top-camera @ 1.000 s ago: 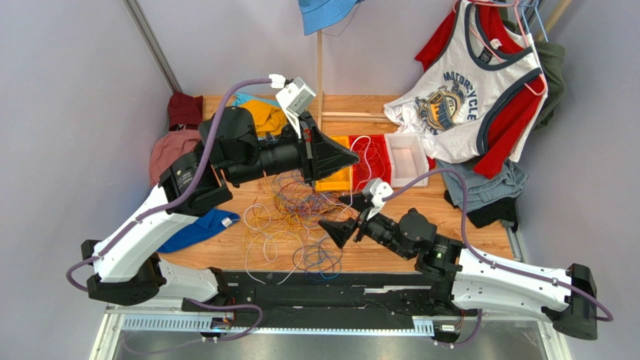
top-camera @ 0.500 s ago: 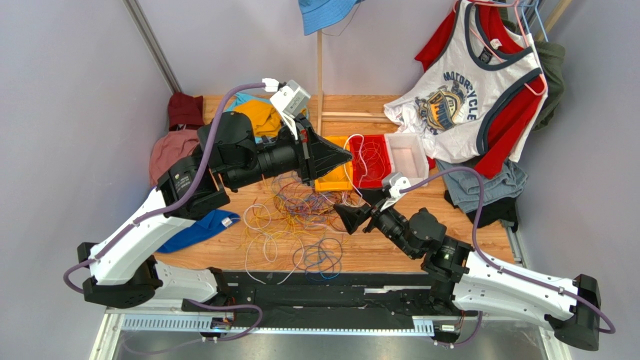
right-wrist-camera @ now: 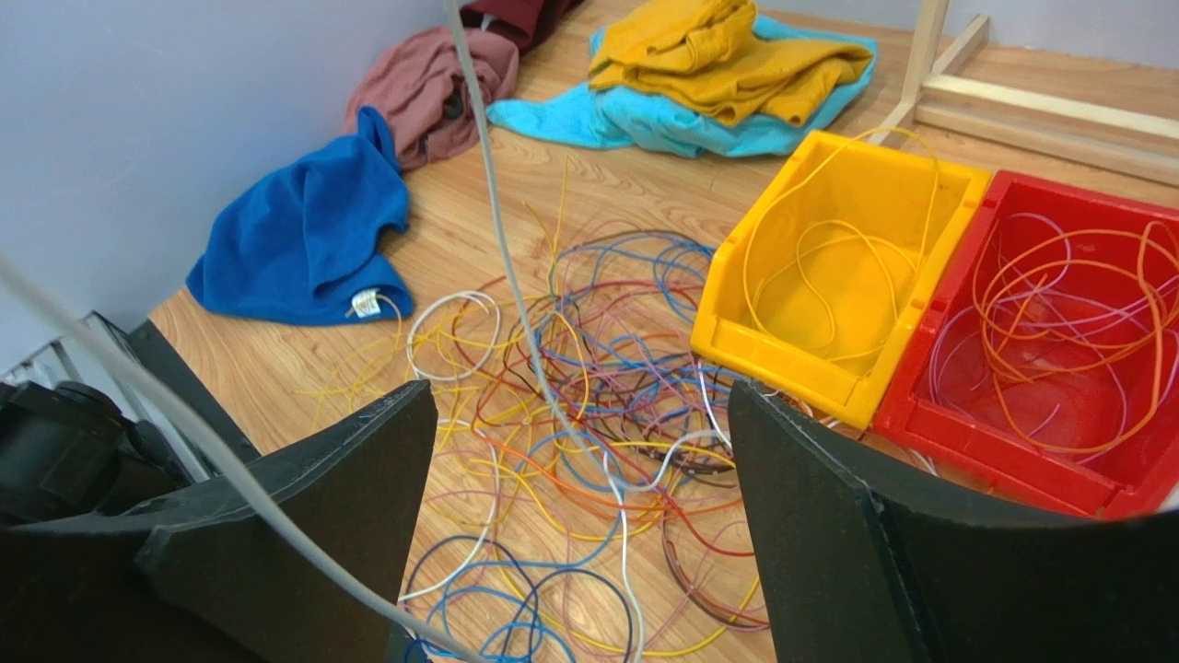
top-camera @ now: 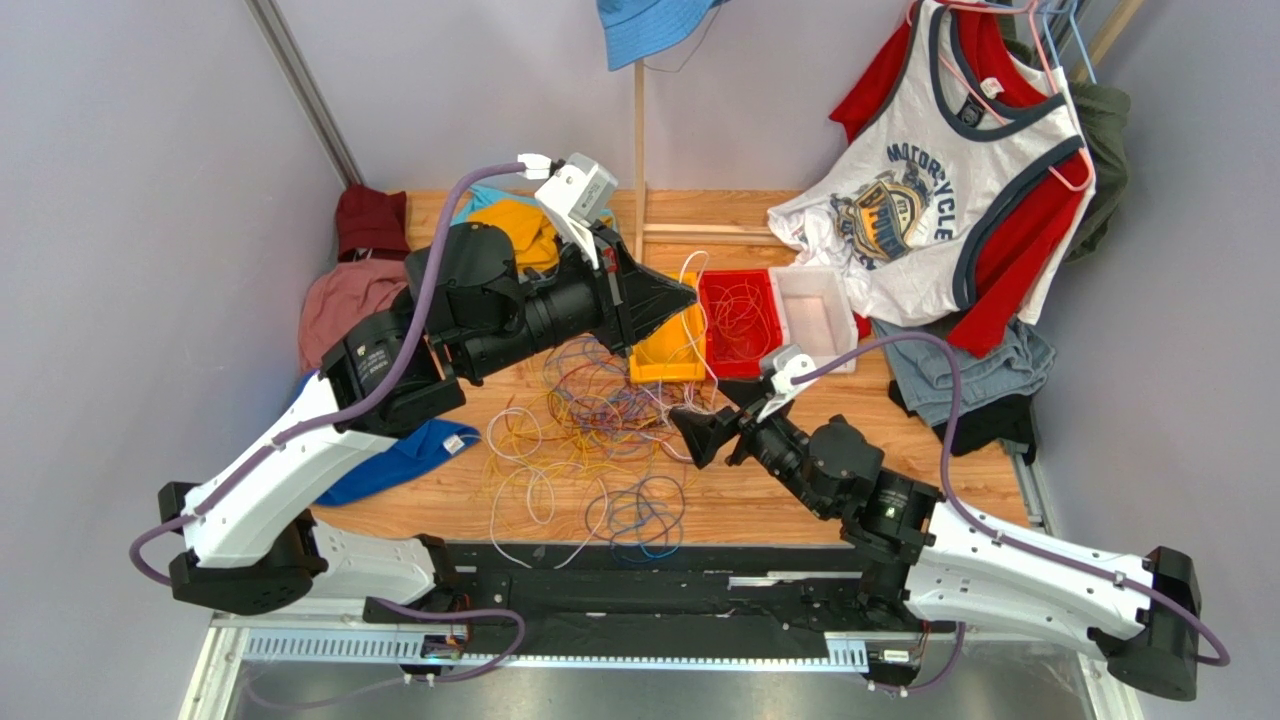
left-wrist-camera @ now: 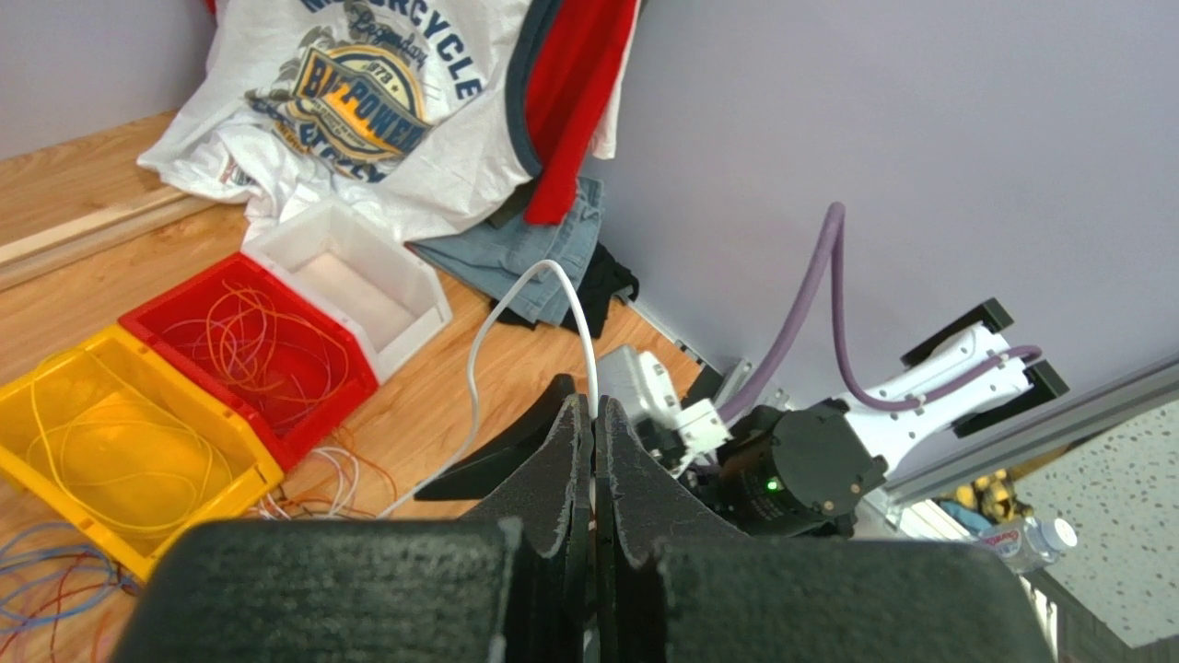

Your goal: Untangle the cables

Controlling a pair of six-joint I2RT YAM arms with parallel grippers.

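Note:
The cables (top-camera: 601, 428) lie as a loose tangle of yellow, orange, blue, purple, red and white loops on the wooden table (top-camera: 932, 450). In the right wrist view the tangle (right-wrist-camera: 609, 346) spreads under and beyond my jaws. My left gripper (top-camera: 691, 312) is raised over the bins and shut on one white cable (left-wrist-camera: 543, 271), which arches up from its tip (left-wrist-camera: 595, 412) and drops towards the table. That same strand (right-wrist-camera: 501, 263) hangs down into the pile. My right gripper (top-camera: 685, 431) hovers open at the tangle's right edge, its fingers (right-wrist-camera: 360, 470) wide apart with nothing gripped.
A yellow bin (top-camera: 672, 357), a red bin (top-camera: 747, 357) and a white bin (top-camera: 819, 318) stand in a row at the back; yellow and red hold a few wires. Clothes lie at the left (top-camera: 394, 458) and back (top-camera: 519, 233). A T-shirt (top-camera: 917, 195) hangs at the right.
My right gripper has moved forward and to the right, from the pile's near edge towards the bins, still open. The left gripper has moved slightly forward and to the left with the white cable.

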